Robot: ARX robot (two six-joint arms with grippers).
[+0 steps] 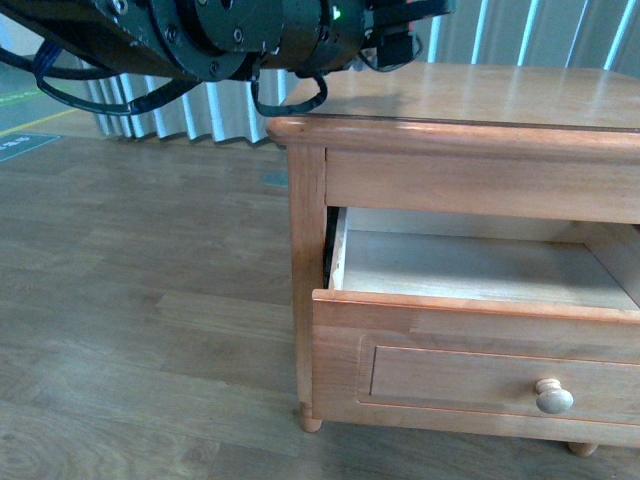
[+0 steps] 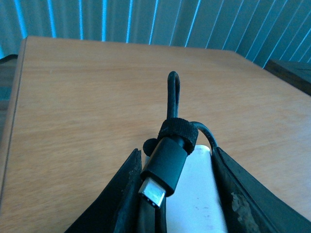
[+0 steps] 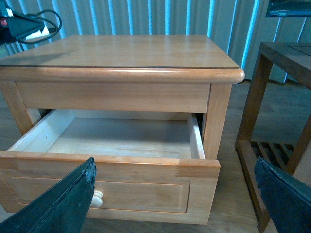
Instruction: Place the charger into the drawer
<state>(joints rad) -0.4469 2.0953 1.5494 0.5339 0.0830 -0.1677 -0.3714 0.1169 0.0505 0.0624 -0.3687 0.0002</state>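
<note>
OK, front view: left arm (image 1: 220, 30) fills the upper left of the frame, black, reaching over the cabinet (image 1: 480, 95) top, which runs across the upper right. The drawer (image 1: 470, 305) is lower right, pulled out, pale inside. Its round pale knob (image 1: 553, 397) is at bottom right. Wood floor (image 1: 150, 280) takes the left half.

Left wrist view: left gripper (image 2: 175, 153) is clenched on the charger (image 2: 201, 194). The white block is squeezed btw the two black fingers (image 2: 233, 194). The strapped black cable bundle w/ plug end (image 2: 163, 170) is pressed alongside it, and the cable loop sticks out past the fingertips. Cabinet top lies under it; can't tell if the charger touches the wood. Striped blinds (image 2: 146, 19) behind.

Right wrist view: right gripper (image 3: 175, 194) is spread wide, grasping nothing, facing the drawer front. The charger shows small here, white block w/ cable loop in the left gripper, over a far edge of the cabinet top, well apart from the open drawer below. So charger = held above the top, outside the drawer. A second wooden table (image 3: 286, 53) stands just beside the cabinet.
</note>
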